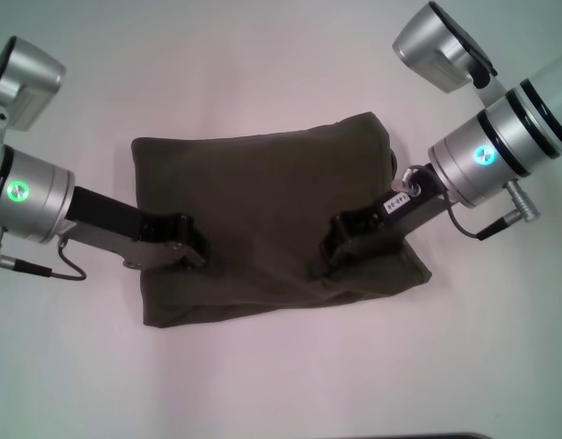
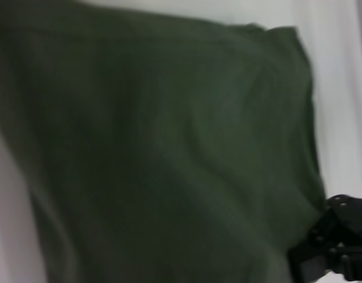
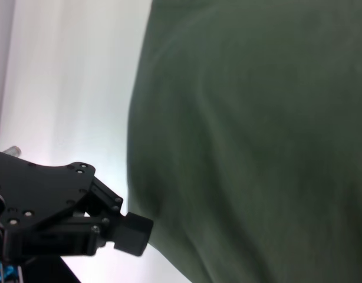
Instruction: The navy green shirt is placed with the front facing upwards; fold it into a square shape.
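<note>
While the shirt [image 1: 263, 183] lies folded, near-rectangular, mid-tabletop [image 1: 281, 384], left gripper [image 1: 191, 251] and right gripper [image 1: 331, 256] rest above it; fingers shut. Risk: withdrawing fingers snag cloth, undoing fold.

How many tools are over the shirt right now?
2. The left tool is over the navy green shirt at its left part; the right tool is over its right part, near the front edge.
</note>
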